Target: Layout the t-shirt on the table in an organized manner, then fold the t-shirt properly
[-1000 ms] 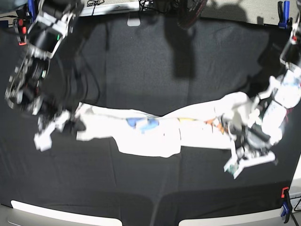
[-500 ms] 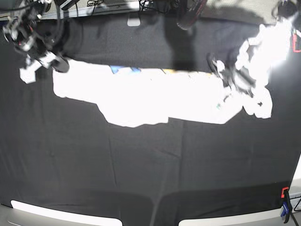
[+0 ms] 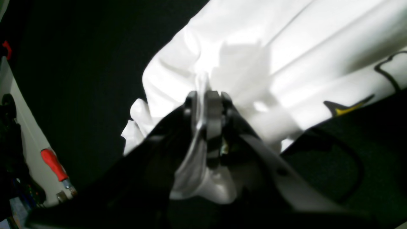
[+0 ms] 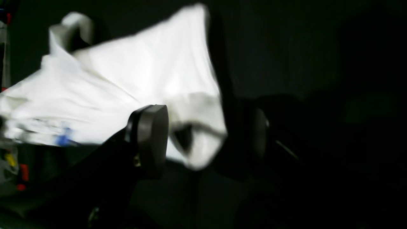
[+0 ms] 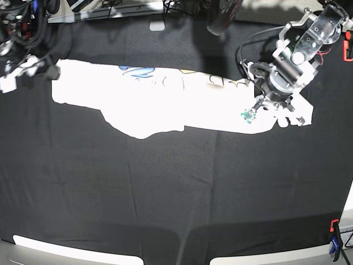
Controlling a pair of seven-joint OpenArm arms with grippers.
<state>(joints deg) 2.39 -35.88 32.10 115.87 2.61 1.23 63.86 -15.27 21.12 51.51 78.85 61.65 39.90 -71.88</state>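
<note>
Shirt: white cloth t-shirt [image 5: 160,102] with coloured cartoon print, stretched in a long band across the far half of the black-draped table [image 5: 176,193].
Left gripper [image 3: 206,105]: fingers pressed together, pinching a fold of the shirt's white edge.
Right gripper [image 4: 203,140]: fingers [image 4: 152,136] spread wide, a loose shirt corner hanging between them, blurred.
Table edge: orange and blue clamp [image 5: 334,243] at the near corner.
</note>
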